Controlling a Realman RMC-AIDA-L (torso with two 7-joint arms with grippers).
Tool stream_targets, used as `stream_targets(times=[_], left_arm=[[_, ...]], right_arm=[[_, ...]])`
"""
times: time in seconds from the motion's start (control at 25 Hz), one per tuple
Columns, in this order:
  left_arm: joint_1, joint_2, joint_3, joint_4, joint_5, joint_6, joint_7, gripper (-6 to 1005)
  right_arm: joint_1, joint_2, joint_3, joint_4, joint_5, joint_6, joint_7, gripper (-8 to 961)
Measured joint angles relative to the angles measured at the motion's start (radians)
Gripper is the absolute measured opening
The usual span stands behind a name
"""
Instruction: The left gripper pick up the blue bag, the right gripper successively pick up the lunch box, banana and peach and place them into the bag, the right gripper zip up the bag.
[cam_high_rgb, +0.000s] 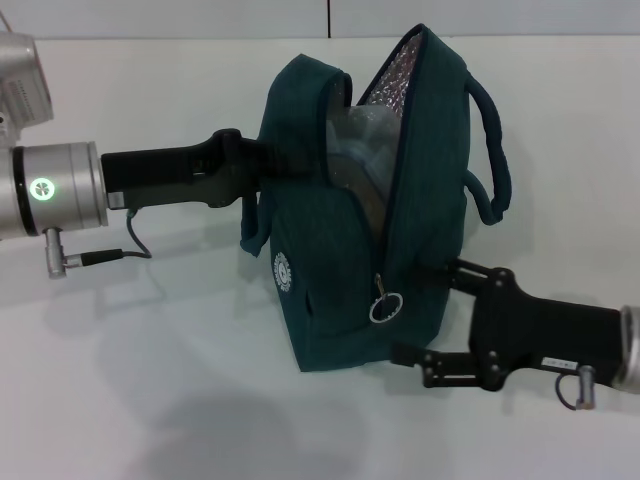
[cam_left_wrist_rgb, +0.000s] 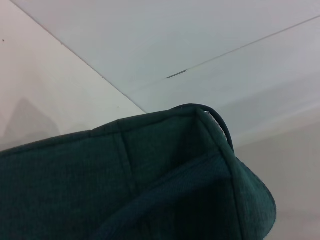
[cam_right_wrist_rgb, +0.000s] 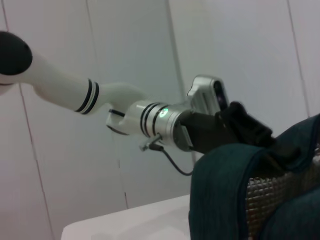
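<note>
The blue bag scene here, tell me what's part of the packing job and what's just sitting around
Job:
blue bag, partly unzipped
zipper pull
lunch box, showing inside
left gripper, at the bag's side
right gripper, beside the bag

Just there:
white table, nothing loose visible

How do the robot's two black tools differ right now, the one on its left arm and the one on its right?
The left tool is clamped on the upper side of the blue bag; the right tool is open and grips nothing. The left tool sits high, while the right tool sits low by the bag's base, near the zipper ring. Both are black and reach the bag from opposite sides.
</note>
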Motion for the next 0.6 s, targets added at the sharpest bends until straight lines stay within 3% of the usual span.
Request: stream_targets(times=[0.32,0.6], left_arm=[[-0.001,0.000,0.001,0.000,0.000,0.000,0.001,27],[0.002,0.000,0.001,0.000,0.000,0.000,0.001,27]], right_arm=[[0.043,0.000,-0.205,-0.010,0.100,0.057,0.035,847],[0.022,-0.001,-0.229,-0.032,0.116,0.051,0.029,828]])
